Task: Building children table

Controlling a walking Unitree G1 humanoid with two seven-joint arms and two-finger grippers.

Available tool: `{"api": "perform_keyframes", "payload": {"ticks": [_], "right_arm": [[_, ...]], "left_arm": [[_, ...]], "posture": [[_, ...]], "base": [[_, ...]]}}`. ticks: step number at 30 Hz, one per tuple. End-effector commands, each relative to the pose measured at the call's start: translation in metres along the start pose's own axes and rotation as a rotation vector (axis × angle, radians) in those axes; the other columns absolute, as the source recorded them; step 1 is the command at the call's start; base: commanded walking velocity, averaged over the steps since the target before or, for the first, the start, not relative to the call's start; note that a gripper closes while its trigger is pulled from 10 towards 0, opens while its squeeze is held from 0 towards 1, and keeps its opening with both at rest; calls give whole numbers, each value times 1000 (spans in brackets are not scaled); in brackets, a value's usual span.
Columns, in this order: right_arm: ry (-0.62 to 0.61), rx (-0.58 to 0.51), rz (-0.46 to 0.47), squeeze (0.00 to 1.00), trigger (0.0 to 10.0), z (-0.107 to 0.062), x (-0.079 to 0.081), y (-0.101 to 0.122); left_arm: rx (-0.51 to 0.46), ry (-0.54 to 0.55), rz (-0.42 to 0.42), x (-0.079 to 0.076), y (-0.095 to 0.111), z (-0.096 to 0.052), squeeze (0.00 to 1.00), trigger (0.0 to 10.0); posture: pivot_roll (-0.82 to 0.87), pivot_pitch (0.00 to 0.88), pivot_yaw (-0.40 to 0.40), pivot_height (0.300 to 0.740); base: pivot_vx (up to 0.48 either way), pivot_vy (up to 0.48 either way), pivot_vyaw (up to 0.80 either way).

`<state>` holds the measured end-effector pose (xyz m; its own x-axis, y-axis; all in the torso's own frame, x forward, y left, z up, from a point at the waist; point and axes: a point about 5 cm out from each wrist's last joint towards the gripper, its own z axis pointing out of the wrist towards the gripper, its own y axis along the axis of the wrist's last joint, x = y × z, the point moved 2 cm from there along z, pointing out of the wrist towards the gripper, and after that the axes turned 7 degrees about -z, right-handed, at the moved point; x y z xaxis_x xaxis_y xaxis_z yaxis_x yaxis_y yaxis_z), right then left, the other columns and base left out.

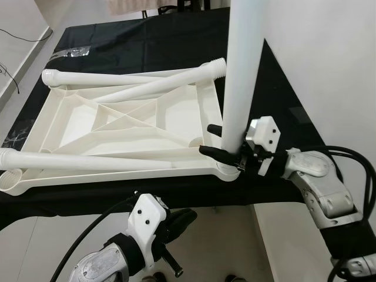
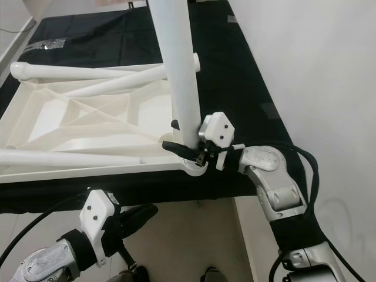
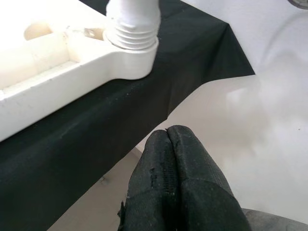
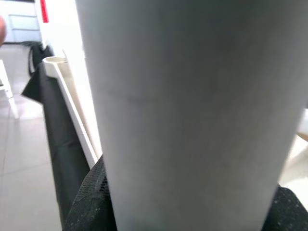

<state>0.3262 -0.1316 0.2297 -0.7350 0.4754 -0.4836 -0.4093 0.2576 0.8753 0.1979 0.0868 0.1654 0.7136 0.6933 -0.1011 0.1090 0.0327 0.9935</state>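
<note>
A white plastic table top [image 1: 70, 120] lies upside down on the black-covered table [image 1: 147, 41]. One white leg [image 1: 242, 70] stands upright in its near right corner socket [image 1: 226, 170]. My right gripper [image 1: 218, 143] is shut on that leg just above the socket; the leg [image 4: 192, 110] is right against its wrist camera. Three loose legs lie across the top, one with a threaded end [image 1: 218, 66]. My left gripper [image 1: 182, 220] hangs shut just in front of the table's front edge, holding nothing; its fingers [image 3: 175, 183] face the threaded base of the leg in the socket [image 3: 131, 41].
A white wall [image 1: 329, 64] runs along the right side of the table. The black cloth [image 1: 176, 194] hangs over the front edge. Pale floor [image 1: 217, 247] lies below, with shoe tips at the bottom. A clear plastic bag [image 1: 70, 53] lies at the far left.
</note>
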Motion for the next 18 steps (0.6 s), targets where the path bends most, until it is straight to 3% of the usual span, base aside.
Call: {"api": "perform_keyframes", "payload": {"ticks": [1, 8, 12, 18], "right_arm": [[-89, 164, 162, 0, 10000, -9, -1, -40], [-155, 214, 216, 0, 10000, -7, -3, -50], [-183, 311, 248, 0, 10000, -8, 6, -67], [-204, 350, 288, 0, 10000, -7, 8, -74]], "left_arm": [[32, 6, -15, 0, -6, -2, 0, 10000], [30, 8, -15, 1, -5, -2, 0, 10000], [28, 9, -15, 1, -5, -2, 0, 10000], [29, 10, -15, 1, -5, -2, 0, 10000]], "posture": [[3, 305, 55, 740], [2, 307, 53, 740], [2, 311, 53, 740], [2, 310, 55, 740]], "base": [[0, 0, 0], [0, 0, 0], [0, 0, 0], [0, 0, 0]]}}
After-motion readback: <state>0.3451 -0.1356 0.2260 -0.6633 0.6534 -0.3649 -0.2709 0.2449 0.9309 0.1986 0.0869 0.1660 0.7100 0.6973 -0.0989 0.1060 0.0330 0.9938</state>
